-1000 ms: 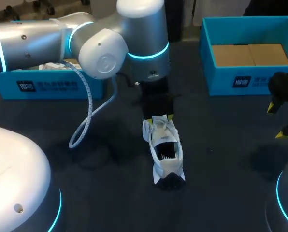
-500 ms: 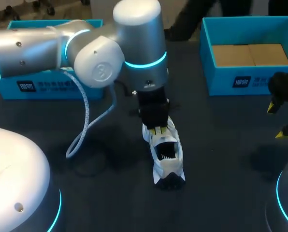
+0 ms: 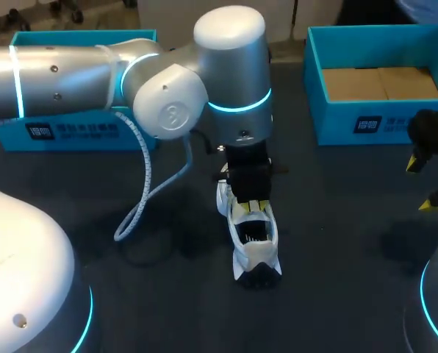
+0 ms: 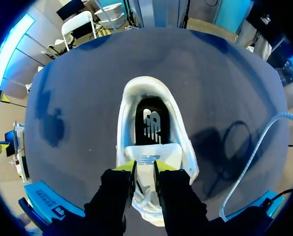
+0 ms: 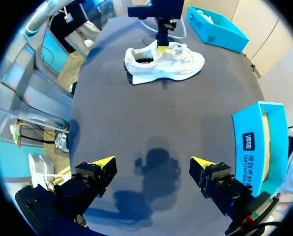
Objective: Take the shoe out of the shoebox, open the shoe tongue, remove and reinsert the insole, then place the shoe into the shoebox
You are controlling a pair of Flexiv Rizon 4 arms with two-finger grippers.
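A white shoe (image 3: 253,248) stands on the dark table at its middle, heel towards the near edge. My left gripper (image 3: 249,205) comes down on it from above and is shut on the white shoe tongue (image 4: 149,155), one yellow tip on each side. Ahead of the fingers the shoe's mouth shows the black insole (image 4: 149,120). My right gripper (image 3: 419,185) hangs open at the right edge, far from the shoe. In the right wrist view the shoe (image 5: 166,62) lies well ahead of the open right gripper (image 5: 152,162), with the left gripper (image 5: 162,47) on it.
A blue shoebox (image 3: 338,126) with a brown cardboard floor stands at the back right. A second blue box (image 3: 79,132) sits at the back left, behind the left arm. A grey cable (image 3: 142,198) loops from the left arm down to the table.
The left gripper came down onto the shoe and closed on the tongue. The left arm's elbow swung a little to the right. The right arm kept still.
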